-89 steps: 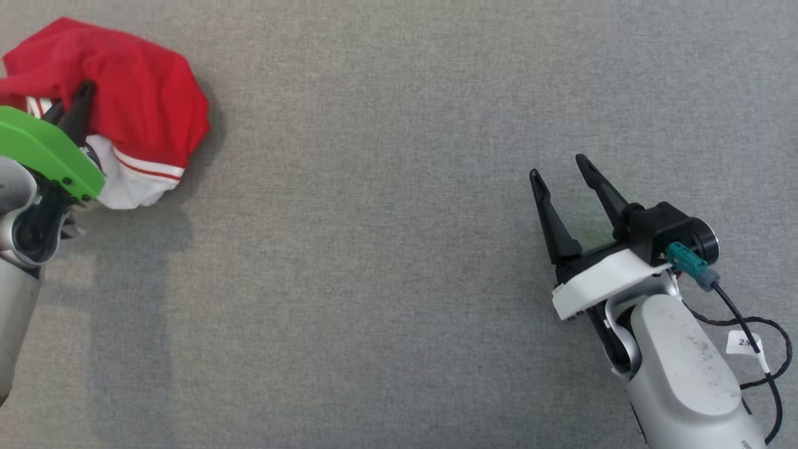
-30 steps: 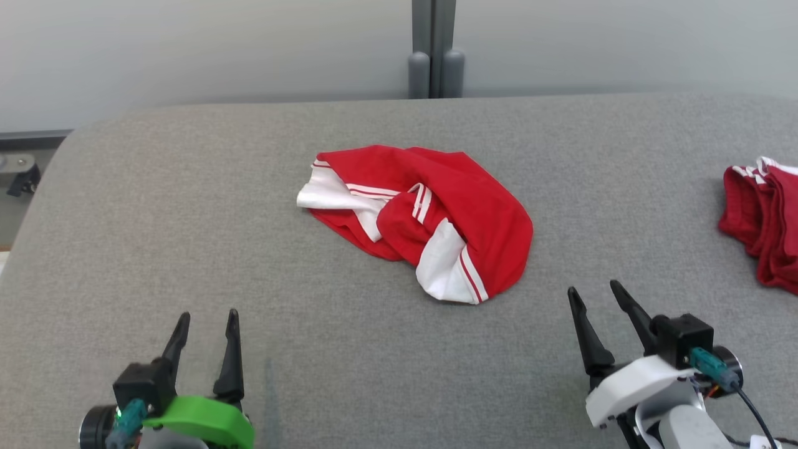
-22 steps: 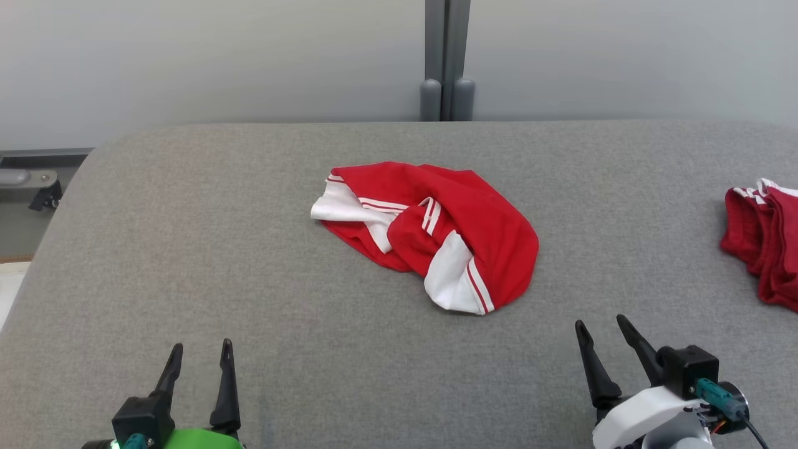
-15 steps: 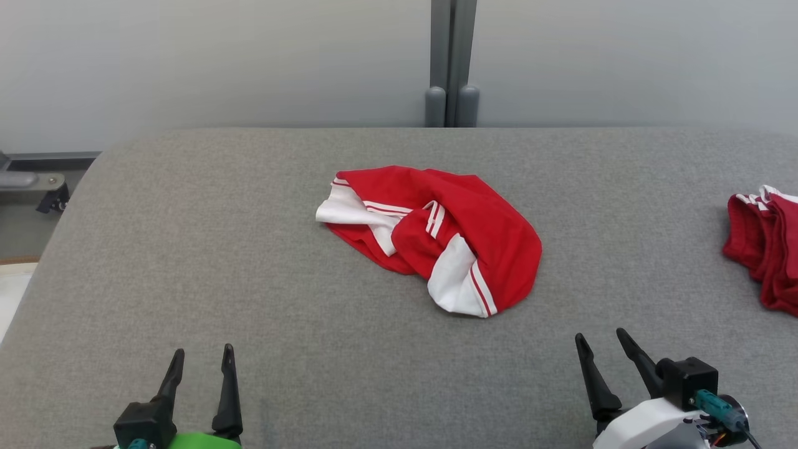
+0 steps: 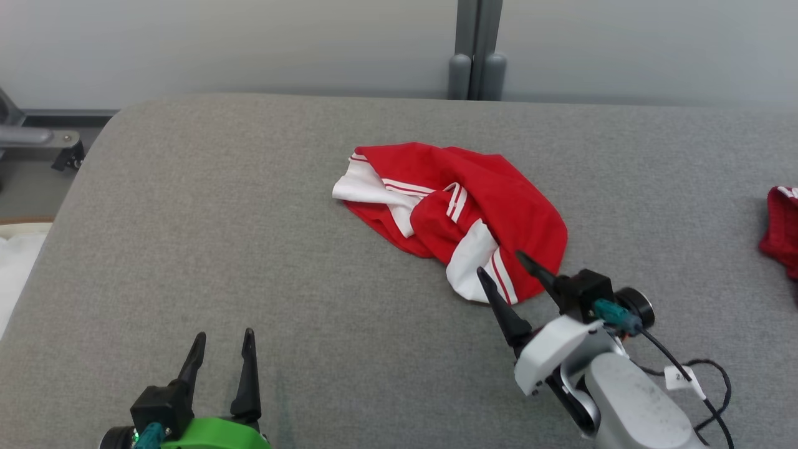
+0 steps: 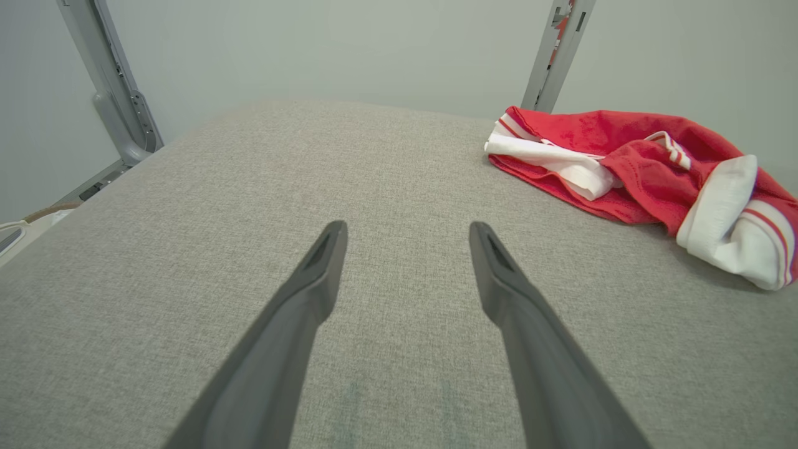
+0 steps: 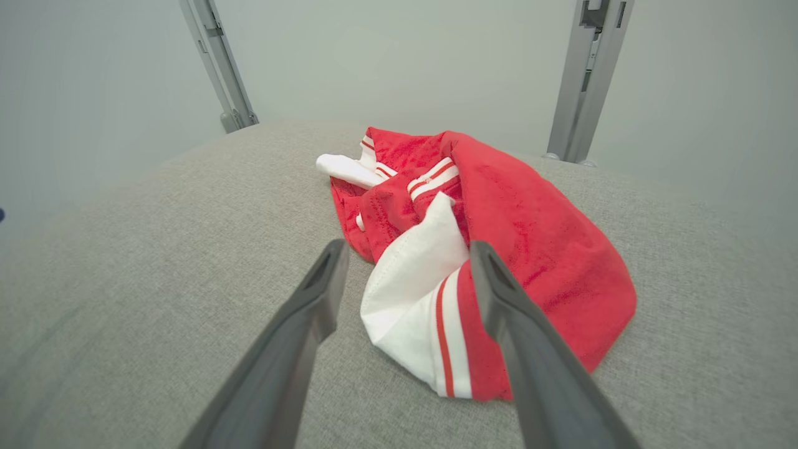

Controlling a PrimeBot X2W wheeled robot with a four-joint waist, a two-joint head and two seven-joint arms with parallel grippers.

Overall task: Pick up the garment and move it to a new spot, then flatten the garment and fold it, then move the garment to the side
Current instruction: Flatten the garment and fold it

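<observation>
The garment [image 5: 492,199] is red with white, red-striped bands, and lies crumpled in a heap at the middle of the grey padded table [image 5: 249,206]. My right gripper [image 5: 502,267] hovers open at its near edge, the fingers straddling a white striped band [image 7: 418,293] without touching it. The garment [image 7: 523,237] spreads ahead of those fingers in the right wrist view. My left gripper [image 5: 222,343] stands open near the table's front left, nothing between its fingers. From the left wrist the garment [image 6: 648,168] lies off to the right, well apart.
Another red cloth pile [image 5: 782,227] lies at the table's right edge. A grey upright post [image 5: 477,50] stands behind the table against a pale wall. The table's rounded left corner [image 5: 93,149] drops off toward a metal frame [image 5: 37,140].
The right gripper has moved forward and left, up to the garment's near edge. The left gripper stays low at the front left. The head camera has shifted, so the whole scene sits differently.
</observation>
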